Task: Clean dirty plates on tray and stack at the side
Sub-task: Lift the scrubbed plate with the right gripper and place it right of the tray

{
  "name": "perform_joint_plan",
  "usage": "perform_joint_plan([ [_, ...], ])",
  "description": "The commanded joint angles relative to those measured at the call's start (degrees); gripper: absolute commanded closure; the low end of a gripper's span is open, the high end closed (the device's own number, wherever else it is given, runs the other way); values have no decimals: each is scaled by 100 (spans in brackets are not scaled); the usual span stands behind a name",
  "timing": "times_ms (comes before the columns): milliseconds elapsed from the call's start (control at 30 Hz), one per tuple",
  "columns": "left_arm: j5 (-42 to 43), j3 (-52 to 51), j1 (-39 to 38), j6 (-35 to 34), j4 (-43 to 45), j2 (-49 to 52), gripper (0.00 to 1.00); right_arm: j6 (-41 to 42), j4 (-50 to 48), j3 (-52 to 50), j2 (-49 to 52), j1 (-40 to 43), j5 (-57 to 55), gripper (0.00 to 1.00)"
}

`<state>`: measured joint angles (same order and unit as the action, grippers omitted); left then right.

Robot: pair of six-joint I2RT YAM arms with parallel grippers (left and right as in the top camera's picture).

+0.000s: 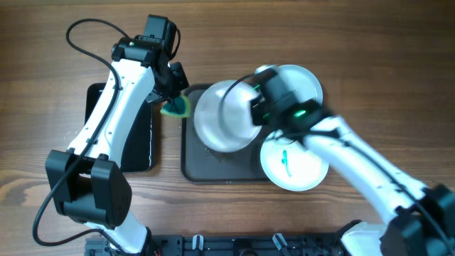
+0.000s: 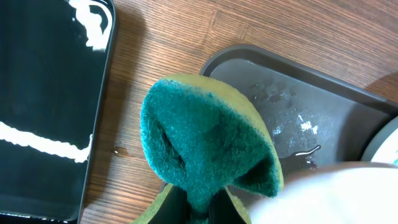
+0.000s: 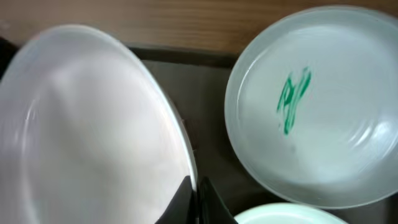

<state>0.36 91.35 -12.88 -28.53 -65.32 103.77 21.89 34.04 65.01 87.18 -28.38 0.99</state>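
Observation:
My right gripper (image 1: 254, 108) (image 3: 198, 198) is shut on the rim of a white plate (image 1: 220, 117) (image 3: 93, 124) and holds it tilted above the dark grey tray (image 1: 213, 167) (image 3: 217, 74). My left gripper (image 1: 173, 94) (image 2: 199, 210) is shut on a green and yellow sponge (image 1: 175, 107) (image 2: 205, 143) at the tray's back left corner (image 2: 323, 112), just left of the held plate (image 2: 336, 193). A second plate (image 1: 293, 165) (image 3: 311, 106) with a teal-green smear lies at the front right. A third plate (image 1: 304, 80) (image 3: 280, 216) lies at the back right, partly hidden by my right arm.
A smaller glossy black tray (image 1: 138, 135) (image 2: 43, 106) lies on the wooden table left of the grey tray, under my left arm. Water drops shine on the grey tray's bare floor (image 2: 292, 127).

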Motion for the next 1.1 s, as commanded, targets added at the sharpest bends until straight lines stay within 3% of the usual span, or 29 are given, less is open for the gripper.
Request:
perform_joint_plan([
  [0, 70, 118, -87, 111, 11, -85, 96, 98, 208, 20, -396, 1665, 1987, 96],
  [100, 70, 118, -190, 114, 11, -85, 96, -236, 636, 15, -389, 3309, 1969, 96],
  [167, 70, 118, -256, 111, 15, -85, 96, -295, 876, 13, -367, 4092, 1322, 96],
  [267, 70, 118, -367, 111, 15, -85, 96, -227, 1054, -15, -203, 4937, 566, 96],
  [400, 70, 118, -564, 111, 59, -85, 96, 79, 743, -365, 109, 5904, 433, 96],
  [700, 70, 118, -662, 111, 186, -85, 96, 83, -345, -1416, 791, 6022, 133, 96],
  [733, 70, 118, -662, 111, 186, -85, 96, 79, -376, -1429, 811, 6022, 136, 91],
  [800, 70, 118, -662, 114, 188, -85, 96, 24, -313, -1429, 809, 6019, 341, 69],
  [867, 70, 118, -662, 111, 186, -85, 96, -247, -131, -1366, 796, 6004, 826, 59],
  [1067, 68, 118, -662, 114, 188, -85, 96, -1316, 1401, -361, 409, 5007, 2118, 58],
])
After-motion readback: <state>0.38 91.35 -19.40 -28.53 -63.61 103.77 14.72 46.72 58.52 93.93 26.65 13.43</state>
